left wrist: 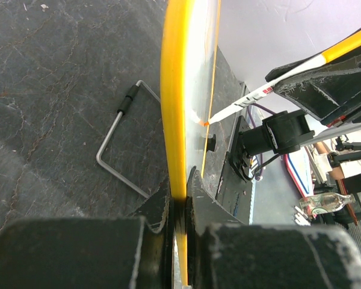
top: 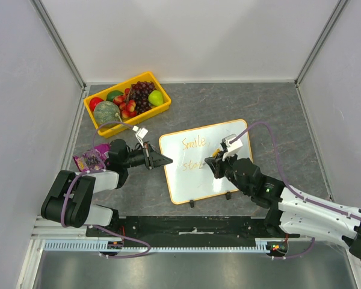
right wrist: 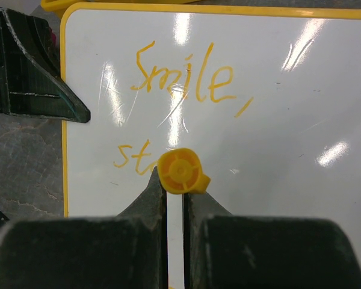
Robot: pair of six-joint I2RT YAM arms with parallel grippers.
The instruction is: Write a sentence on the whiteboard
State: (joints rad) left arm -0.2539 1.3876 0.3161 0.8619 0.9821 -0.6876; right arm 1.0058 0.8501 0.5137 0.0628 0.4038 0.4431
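Observation:
The whiteboard [top: 198, 183] stands tilted on the table with its orange-yellow rim [left wrist: 174, 90] seen edge-on in the left wrist view. My left gripper [top: 167, 161] [left wrist: 179, 201] is shut on the rim at the board's left edge. Its fingers [right wrist: 45, 81] also show in the right wrist view. My right gripper [top: 218, 161] [right wrist: 175, 183] is shut on a marker [right wrist: 179, 171] with a yellow end. The marker [left wrist: 256, 96] meets the board at its orange tip. The sentence [right wrist: 186, 75] reads "Smile," with "sta" and the start of another letter below it.
A yellow crate [top: 163, 111] of fruit stands at the back left. A purple packet [top: 89, 160] lies beside the left arm. A bent wire stand [left wrist: 115, 144] rests on the table behind the board. Two black feet [top: 192, 203] stick out at the board's near edge.

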